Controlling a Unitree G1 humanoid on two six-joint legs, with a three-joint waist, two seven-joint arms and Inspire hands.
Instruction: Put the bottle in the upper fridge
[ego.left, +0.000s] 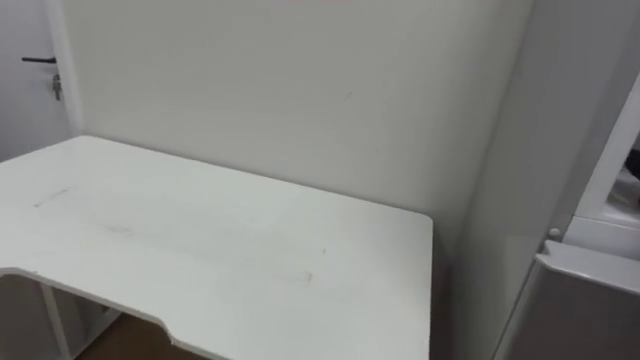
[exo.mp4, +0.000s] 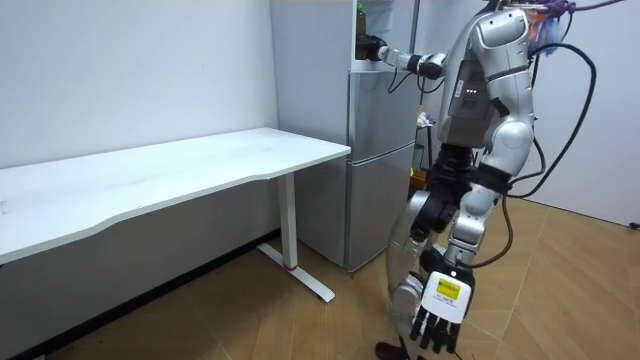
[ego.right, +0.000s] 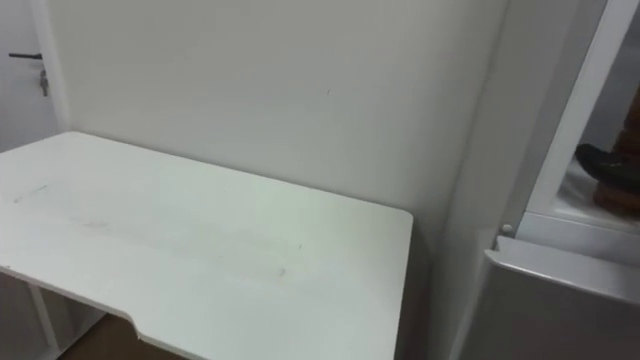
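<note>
While right hand (exo.mp4: 373, 48) at upper fridge (exo.mp4: 310, 40), bottle (exo.mp4: 360, 18) stands upright.

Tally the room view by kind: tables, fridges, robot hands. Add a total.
Tables: 1, the white table.
Fridges: 1, the grey fridge.
Robot hands: 2, the right hand up at the fridge's upper part, and the left hand hanging low by the floor.
Total: 4.
</note>
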